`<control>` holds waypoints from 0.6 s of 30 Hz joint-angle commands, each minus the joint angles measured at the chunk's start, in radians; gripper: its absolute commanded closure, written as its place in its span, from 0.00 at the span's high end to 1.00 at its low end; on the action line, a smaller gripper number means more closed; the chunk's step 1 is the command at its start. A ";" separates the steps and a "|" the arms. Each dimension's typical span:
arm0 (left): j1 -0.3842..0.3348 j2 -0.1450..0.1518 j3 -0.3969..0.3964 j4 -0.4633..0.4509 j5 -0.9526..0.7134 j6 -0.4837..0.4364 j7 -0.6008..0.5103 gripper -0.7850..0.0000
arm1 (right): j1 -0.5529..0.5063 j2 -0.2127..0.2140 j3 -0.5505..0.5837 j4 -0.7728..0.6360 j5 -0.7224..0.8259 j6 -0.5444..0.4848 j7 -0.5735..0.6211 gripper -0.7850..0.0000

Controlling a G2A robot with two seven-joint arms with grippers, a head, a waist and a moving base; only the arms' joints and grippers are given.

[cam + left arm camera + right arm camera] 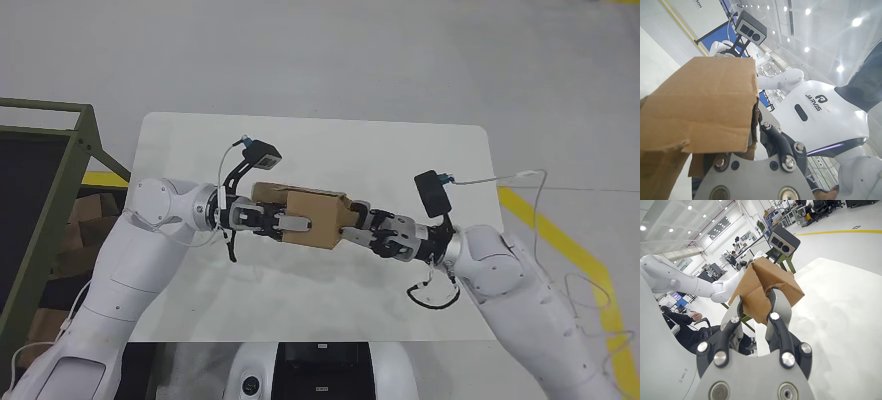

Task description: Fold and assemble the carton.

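Right claw (755, 299): part open around carton (772, 279) flap, 3 o'clock end.
Left claw (262, 220): 9 o'clock end; shut on the carton.
Advice: we'd brace, then crease slowly.

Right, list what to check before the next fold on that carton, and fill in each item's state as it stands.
1. The carton spans between both grippers, over the table: ok.
2. The right gripper is on the carton's end, jaws either side of a folded flap: ok.
3. The left gripper has a hold on the other end: ok.
4. End flaps lie flat and closed: not ok; the flap at the right gripper is creased and gaping.
5. Cardboard edges intact: not ok; a ragged torn edge shows near the left gripper.
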 commanded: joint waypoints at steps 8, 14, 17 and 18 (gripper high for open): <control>0.001 0.001 0.004 -0.004 0.002 -0.003 0.003 0.00 | 0.006 -0.003 -0.019 0.011 0.059 -0.081 -0.005 0.42; 0.004 0.003 0.002 -0.009 0.004 -0.005 0.005 0.00 | 0.015 -0.003 -0.026 0.025 0.072 -0.081 0.011 0.40; 0.005 0.003 0.003 -0.012 0.004 -0.007 0.007 0.00 | 0.016 -0.003 -0.027 0.029 0.076 -0.078 0.015 0.38; 0.006 0.003 0.003 -0.012 0.004 -0.008 0.008 0.00 | 0.015 -0.003 -0.027 0.032 0.078 -0.076 0.014 0.38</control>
